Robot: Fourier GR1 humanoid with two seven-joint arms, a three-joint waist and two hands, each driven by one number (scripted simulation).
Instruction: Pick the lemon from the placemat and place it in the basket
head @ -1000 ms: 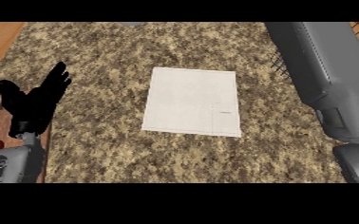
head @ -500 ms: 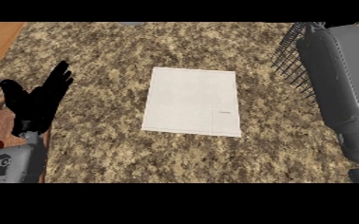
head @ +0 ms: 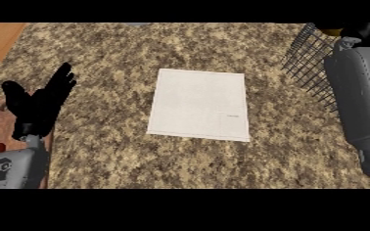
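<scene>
Right forearm (head: 350, 98) shifted right, speckled counter (head: 108, 166)

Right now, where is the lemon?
In the head view the lemon shows as a yellow sliver at the top right, over the wire basket, beside the right hand; the white placemat lies bare.

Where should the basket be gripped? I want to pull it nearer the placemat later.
Probably take the basket by the upper edge of its wire wall facing the placemat, coming in from the placemat side. That wall is uncovered, and its open mesh leaves gaps for a hand to hook into. The right forearm covers the rest of it.
</scene>
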